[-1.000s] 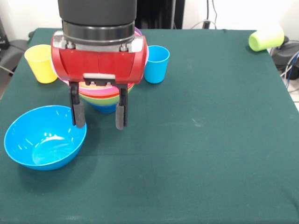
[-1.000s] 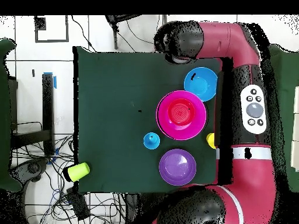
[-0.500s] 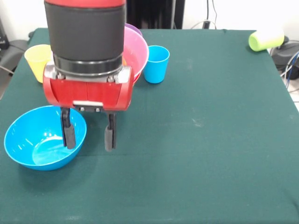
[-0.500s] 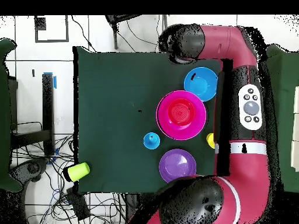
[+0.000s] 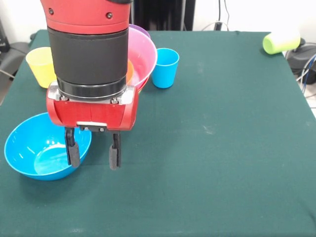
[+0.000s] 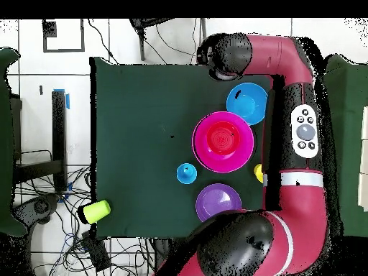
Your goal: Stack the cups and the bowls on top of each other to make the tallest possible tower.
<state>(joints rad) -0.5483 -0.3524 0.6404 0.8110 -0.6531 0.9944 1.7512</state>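
My gripper (image 5: 94, 155) is open and holds nothing. One finger (image 5: 73, 154) shows over the right side of the light blue bowl (image 5: 39, 148), while the other finger (image 5: 114, 157) hangs outside the rim. Behind the arm stands the tower, with the large pink bowl (image 5: 144, 54) on top and an orange-red rim (image 5: 141, 84) under it. A purple bowl (image 6: 218, 203) sits apart. The light blue cup (image 5: 164, 67) and yellow cup (image 5: 40, 66) stand upright beside the tower. The lime green cup (image 5: 281, 40) lies on its side at a far corner. From overhead, the arm's end (image 6: 223, 56) hides the fingers.
The green cloth table (image 5: 222, 148) stretches wide to the right of the gripper in the front view. Cables (image 6: 50, 208) and floor lie beyond the table edge near the lime green cup (image 6: 95, 210). The arm (image 6: 305, 136) runs along the table's side overhead.
The gripper has moved almost straight down, ending at the light blue bowl's rim. It has stayed open. The bowls and cups have not moved.
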